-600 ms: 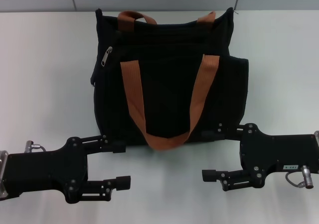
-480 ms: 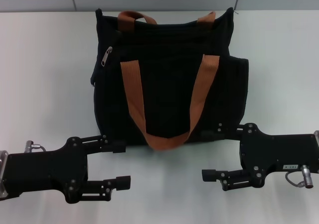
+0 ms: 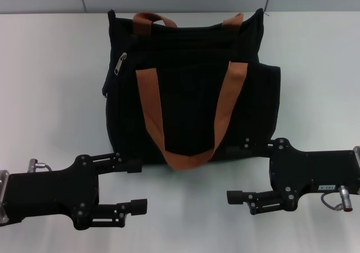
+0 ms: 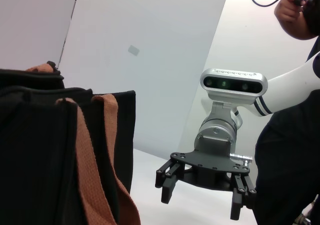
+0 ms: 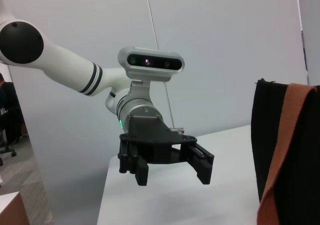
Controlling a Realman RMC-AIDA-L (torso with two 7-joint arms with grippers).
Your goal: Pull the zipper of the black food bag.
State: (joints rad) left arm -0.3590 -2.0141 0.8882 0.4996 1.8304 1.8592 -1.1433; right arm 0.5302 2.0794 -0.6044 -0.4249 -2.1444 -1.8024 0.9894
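Observation:
The black food bag (image 3: 191, 95) stands upright on the white table, with two orange-brown strap handles (image 3: 149, 104). The silver zipper pull (image 3: 120, 64) sits at the bag's upper left, on a black zip line. My left gripper (image 3: 138, 184) is open and empty just in front of the bag's near left corner. My right gripper (image 3: 239, 171) is open and empty at the near right corner, its upper finger against the bag's edge. The left wrist view shows the bag (image 4: 35, 160) and the right gripper (image 4: 200, 205). The right wrist view shows the left gripper (image 5: 172, 177) and the bag's edge (image 5: 305, 185).
The white table (image 3: 50, 95) stretches to both sides of the bag, with a grey wall behind its far edge. A person (image 4: 295, 135) stands behind the right arm in the left wrist view.
The right gripper has stayed in place. The bag, the zipper pull and the left gripper have not moved.

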